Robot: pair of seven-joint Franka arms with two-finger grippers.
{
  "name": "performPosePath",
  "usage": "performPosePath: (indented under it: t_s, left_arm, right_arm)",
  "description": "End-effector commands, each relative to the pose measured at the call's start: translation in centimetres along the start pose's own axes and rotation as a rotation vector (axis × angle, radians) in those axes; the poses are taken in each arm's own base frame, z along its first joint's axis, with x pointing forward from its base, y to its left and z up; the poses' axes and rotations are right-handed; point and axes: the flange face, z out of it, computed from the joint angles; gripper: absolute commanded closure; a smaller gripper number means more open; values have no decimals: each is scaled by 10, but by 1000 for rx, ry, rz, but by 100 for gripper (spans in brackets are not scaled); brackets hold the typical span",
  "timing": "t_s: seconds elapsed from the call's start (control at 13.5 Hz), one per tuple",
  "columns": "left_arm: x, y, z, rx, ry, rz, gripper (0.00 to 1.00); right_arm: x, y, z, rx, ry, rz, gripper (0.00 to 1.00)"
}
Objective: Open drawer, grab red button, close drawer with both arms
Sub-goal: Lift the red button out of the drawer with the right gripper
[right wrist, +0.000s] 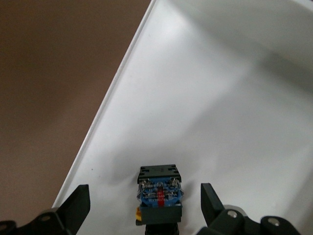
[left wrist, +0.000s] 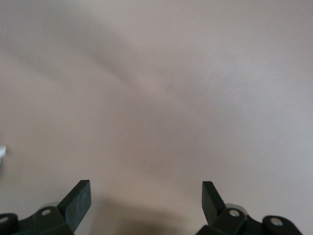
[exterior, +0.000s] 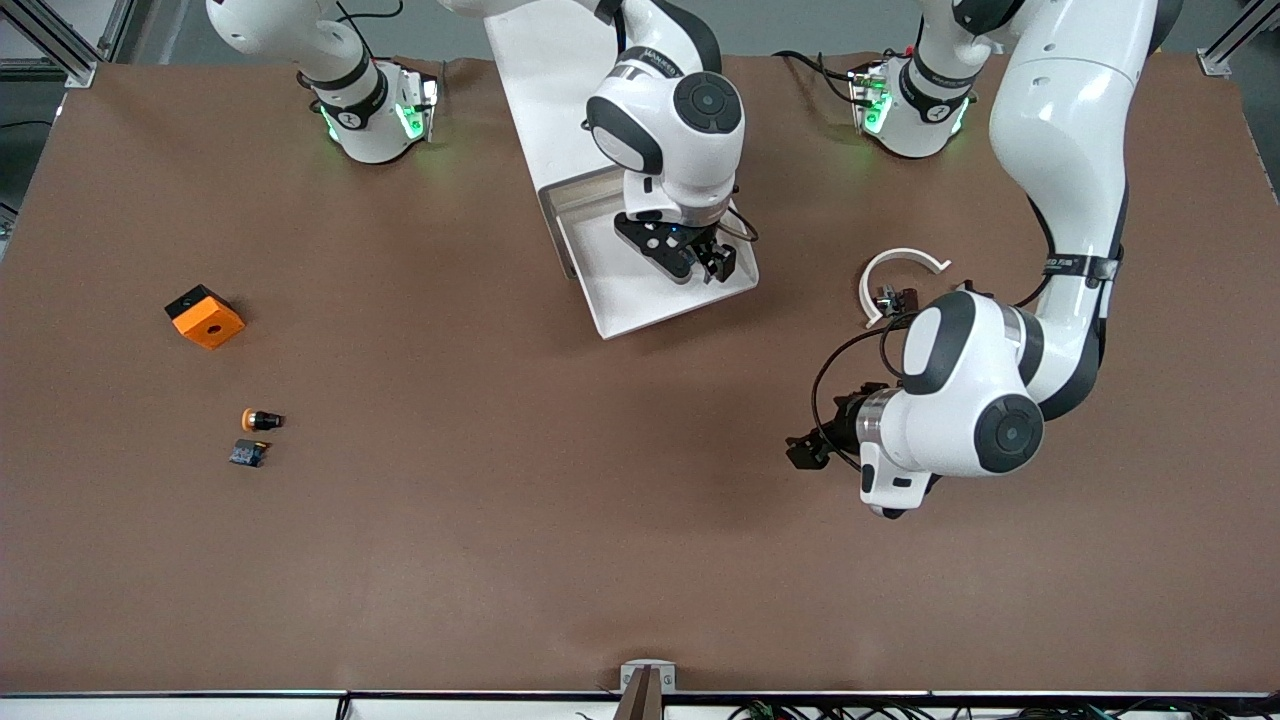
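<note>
Button [right wrist: 159, 198] in the drawer [right wrist: 205, 112], between the open right tool's [right wrist: 145, 203] fingers.

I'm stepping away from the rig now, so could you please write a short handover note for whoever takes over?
Right gripper: open, over the open drawer, fingers either side of the button, which lies in the drawer, not yet gripped.
Left gripper: open, holding nothing, moving over bare table on the left arm's side.
Done: drawer pulled out of the cabinet.
Left: close on the button, lift it out, then shut the drawer.
</note>
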Motion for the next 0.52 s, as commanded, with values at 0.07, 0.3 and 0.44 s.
performPosePath:
  t_s: [0.07,0.3,0.44]
  left_arm:
    - [-5,2,-30,-20,117,66,0]
    - [-9,7,-27,-36,130,76,0]
    - [-9,8,-27,-40,144,80,0]
  right_arm:
    - [-1,-5,4,1,34,-40,0]
    - [-5,-5,5,-1,34,-45,0]
    - [-7,-4,10,-8,35,-46,0]
